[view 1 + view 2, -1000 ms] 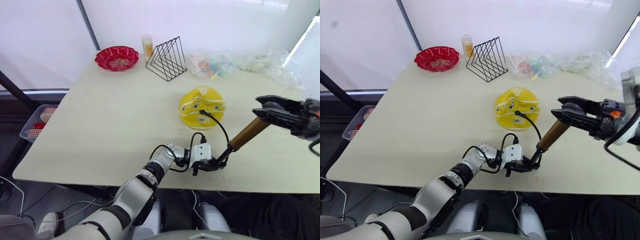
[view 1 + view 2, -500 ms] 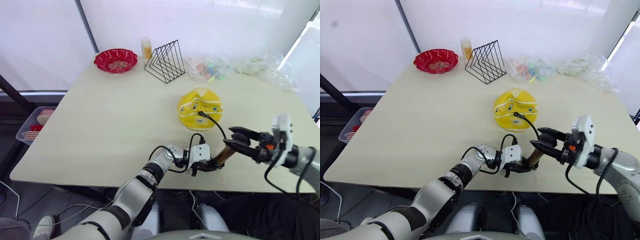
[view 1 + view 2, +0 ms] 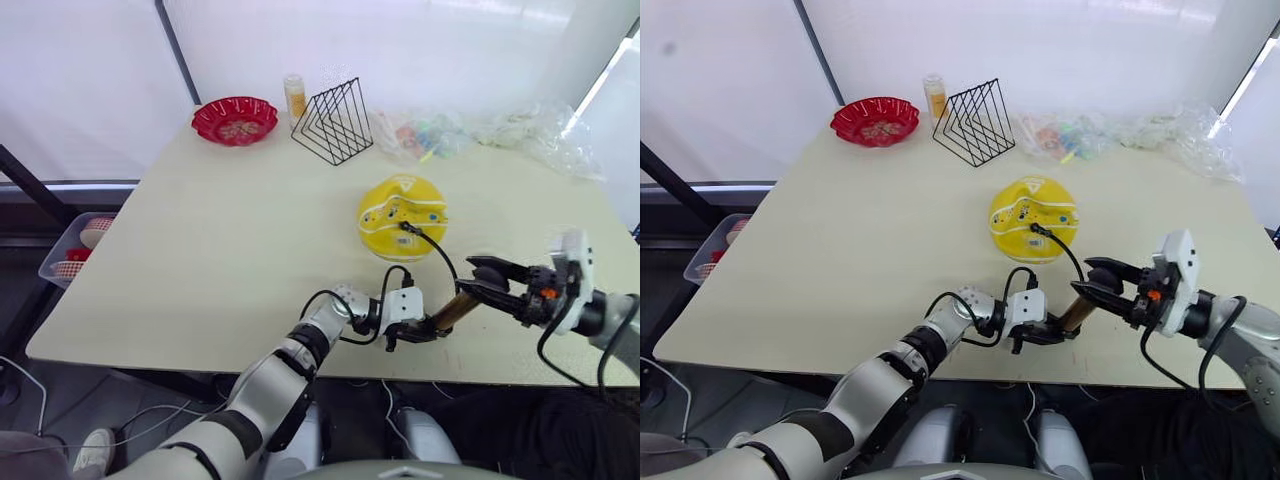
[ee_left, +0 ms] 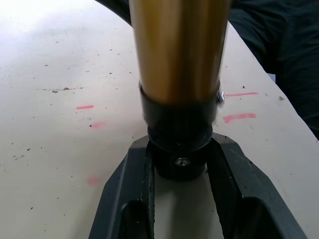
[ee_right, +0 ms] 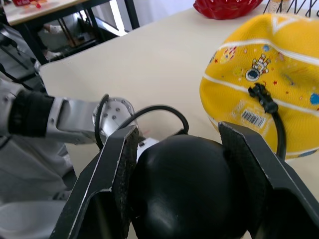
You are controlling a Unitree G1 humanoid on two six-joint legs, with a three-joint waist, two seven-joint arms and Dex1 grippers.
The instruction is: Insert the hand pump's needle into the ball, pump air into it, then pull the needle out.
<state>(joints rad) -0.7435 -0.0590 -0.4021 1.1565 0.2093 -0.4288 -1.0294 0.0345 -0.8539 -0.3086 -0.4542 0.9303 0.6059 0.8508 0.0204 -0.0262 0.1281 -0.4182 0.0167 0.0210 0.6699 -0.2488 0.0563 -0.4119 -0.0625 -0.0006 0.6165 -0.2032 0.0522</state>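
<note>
While the left gripper (image 3: 415, 333) clamps the black lower end cap of the hand pump (image 3: 452, 312) against the table (image 3: 220, 250) near its front edge, the right gripper (image 3: 478, 280) closes its two black fingers (image 5: 117, 164) around the round black handle at the pump's upper end — the gold barrel slants up between the two. From the pump, the thin black hose (image 3: 437, 250) arcs up to the yellow ball (image 3: 403, 213) just behind — its black fitting is seated on the ball's near side, the needle itself hidden

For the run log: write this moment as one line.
left gripper: shut on hand pump base | right gripper: around handle | needle: in ball
</note>
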